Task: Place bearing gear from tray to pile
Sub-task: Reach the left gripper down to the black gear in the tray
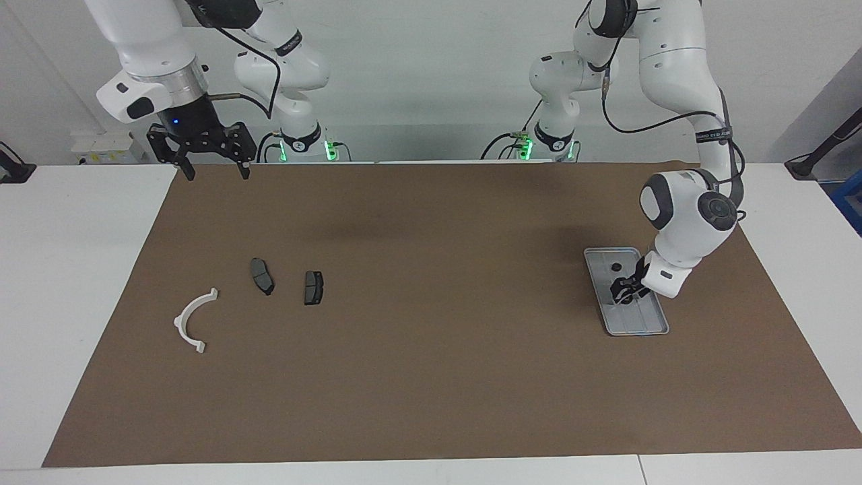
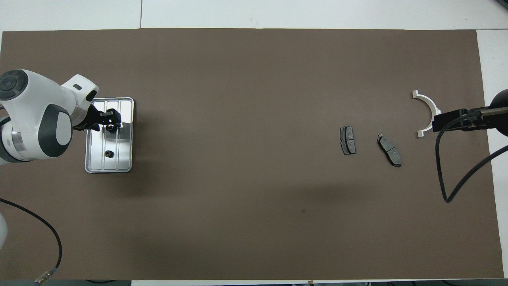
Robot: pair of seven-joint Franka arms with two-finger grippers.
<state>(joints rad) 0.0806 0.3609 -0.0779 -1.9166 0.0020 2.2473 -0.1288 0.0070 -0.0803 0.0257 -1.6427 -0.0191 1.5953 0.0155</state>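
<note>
The silver ridged tray (image 1: 643,322) (image 2: 124,161) lies toward the left arm's end of the table. My left gripper (image 1: 623,293) (image 2: 111,127) is down in it, its fingers part open around a small dark bearing gear (image 2: 111,128) that sits low on the tray. A second bearing gear (image 1: 616,267) (image 2: 108,153) lies loose in the tray, nearer to the robots. The pile is toward the right arm's end: two dark brake pads (image 1: 262,276) (image 1: 313,287) (image 2: 347,140) (image 2: 389,150) and a white half-ring bracket (image 1: 194,321) (image 2: 426,110). My right gripper (image 1: 217,172) waits open, high over the mat's edge.
A brown mat (image 1: 431,350) covers most of the white table. The right arm's black cable (image 2: 456,167) hangs over the mat beside the white bracket. The left arm's wrist (image 1: 680,222) leans over the tray from the table's end.
</note>
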